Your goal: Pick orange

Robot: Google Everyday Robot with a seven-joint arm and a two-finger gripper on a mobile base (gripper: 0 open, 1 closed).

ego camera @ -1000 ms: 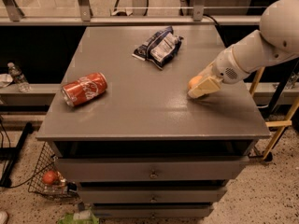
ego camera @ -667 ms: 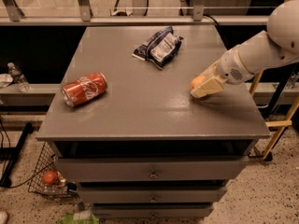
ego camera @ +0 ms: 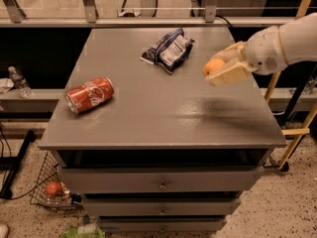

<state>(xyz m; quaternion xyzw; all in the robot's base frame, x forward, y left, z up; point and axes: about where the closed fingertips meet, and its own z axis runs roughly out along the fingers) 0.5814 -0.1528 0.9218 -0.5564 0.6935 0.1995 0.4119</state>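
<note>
One second on, my gripper has risen clear of the surface, fingers clamped around the orange, so I judge the pick done

On the bench, a soda can lies on its side at the left. A snack bag lies behind it, nearer the middle. The hand, clasping the orange, hangs above the bench's right side, right of the bag.
</note>
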